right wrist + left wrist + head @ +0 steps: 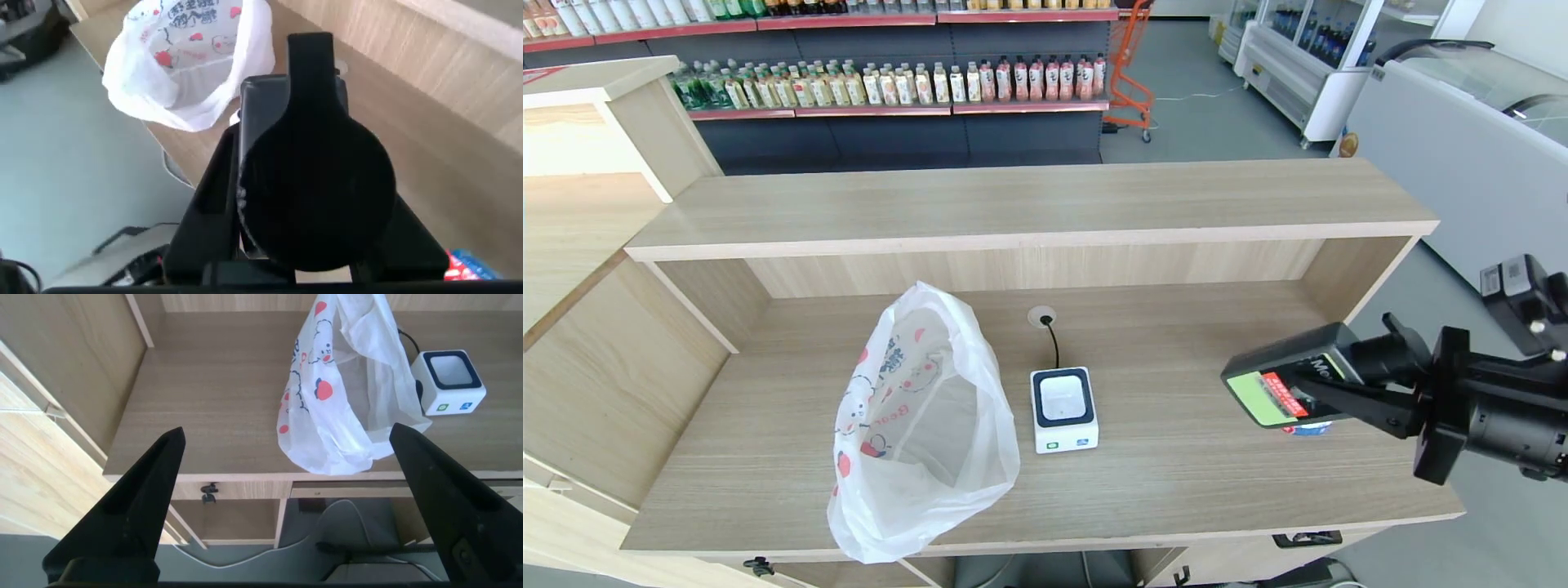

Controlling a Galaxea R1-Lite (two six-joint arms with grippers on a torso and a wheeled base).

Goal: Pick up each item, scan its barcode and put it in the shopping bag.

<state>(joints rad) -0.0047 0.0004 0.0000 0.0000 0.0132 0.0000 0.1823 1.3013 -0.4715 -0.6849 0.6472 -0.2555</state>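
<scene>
Your right gripper (pixel 1327 382) is clamped on a dark boxy container with a green and red label (pixel 1270 384), with a small blue and red pack (pixel 1308 428) lying just beneath the jaws. Nothing looks bagged yet: the white square barcode scanner (pixel 1063 408) and the white printed plastic shopping bag (pixel 923 425) sit well to those jaws' left. Your left gripper (pixel 286 437) hangs wide open and empty, the bag just beyond it.

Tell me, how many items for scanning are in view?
2. A dark box is held in the right gripper above the right end of the counter; a blue-and-red pack lies on the counter under it, mostly hidden. More may be hidden behind the gripper.
</scene>
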